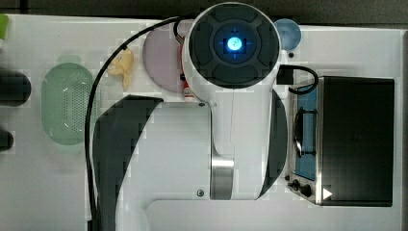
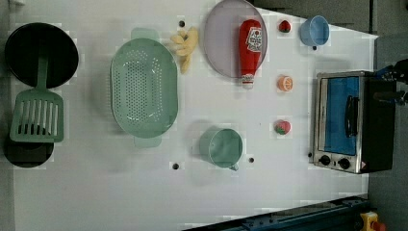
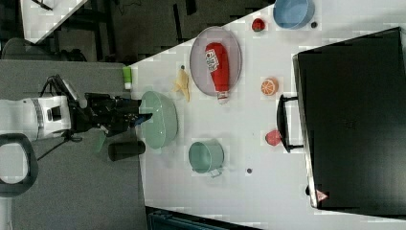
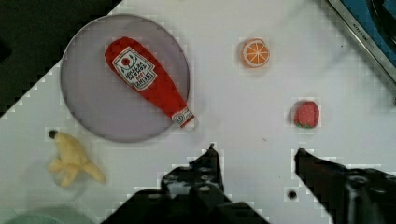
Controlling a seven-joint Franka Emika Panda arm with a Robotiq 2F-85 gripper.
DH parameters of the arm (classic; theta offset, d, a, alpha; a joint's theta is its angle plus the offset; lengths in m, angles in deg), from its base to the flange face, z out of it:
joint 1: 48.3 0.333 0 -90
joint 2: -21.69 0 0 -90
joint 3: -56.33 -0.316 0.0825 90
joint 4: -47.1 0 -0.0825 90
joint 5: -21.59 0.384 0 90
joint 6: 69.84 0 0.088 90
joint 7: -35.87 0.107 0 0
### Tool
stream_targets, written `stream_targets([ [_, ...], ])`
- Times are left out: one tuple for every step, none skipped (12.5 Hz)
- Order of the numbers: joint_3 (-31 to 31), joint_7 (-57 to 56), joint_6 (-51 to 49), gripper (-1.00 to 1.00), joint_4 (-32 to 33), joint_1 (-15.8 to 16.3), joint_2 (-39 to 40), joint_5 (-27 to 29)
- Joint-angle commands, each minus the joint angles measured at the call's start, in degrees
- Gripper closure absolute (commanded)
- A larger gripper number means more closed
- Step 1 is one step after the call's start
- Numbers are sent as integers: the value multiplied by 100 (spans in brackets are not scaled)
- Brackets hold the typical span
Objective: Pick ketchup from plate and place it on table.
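Observation:
The ketchup (image 4: 147, 79), a slim red bottle with a white label, lies flat on the round mauve-grey plate (image 4: 88, 112). Its white cap end (image 4: 186, 119) pokes over the plate's rim onto the white table (image 4: 243, 107). My gripper (image 4: 256, 156) hangs open above bare table just off the cap end, with nothing between its dark fingertips (image 4: 212, 156). The left view shows the ketchup (image 2: 251, 48) across the plate (image 2: 223, 43) near the table's far edge. In the top view my arm covers most of the ketchup (image 1: 188, 90) and part of the plate (image 1: 161, 57).
A banana (image 2: 186, 44) and a green oval basket (image 2: 143, 89) lie on the left view's left of the plate. An orange slice (image 2: 285, 83), two strawberries (image 2: 283, 127), a blue bowl (image 2: 314, 31), a green cup (image 2: 223, 147) and a toaster oven (image 2: 351, 120) stand nearby.

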Motion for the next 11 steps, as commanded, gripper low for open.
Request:
stream_targets([
  [-221, 5, -368, -59, 700, -443, -675, 199],
  [-226, -3, -347, -81, 699, -437, -622, 199],
  [-233, -29, -273, -100, 699, -425, -533, 199],
  [-243, -86, -117, -100, 699, -405, -406, 199],
  [-259, -155, 99, -100, 698, -382, -240, 199],
  [-286, -217, 350, -100, 694, -360, -47, 199],
  [-319, -277, 605, -100, 692, -337, 161, 199],
  [-365, -344, 891, -100, 684, -319, 377, 199],
  [-414, -398, 1225, -100, 682, -296, 606, 199],
  [-458, -513, 1525, -100, 680, -275, 837, 199],
  [-495, -736, 1829, -100, 678, -253, 1065, 199],
])
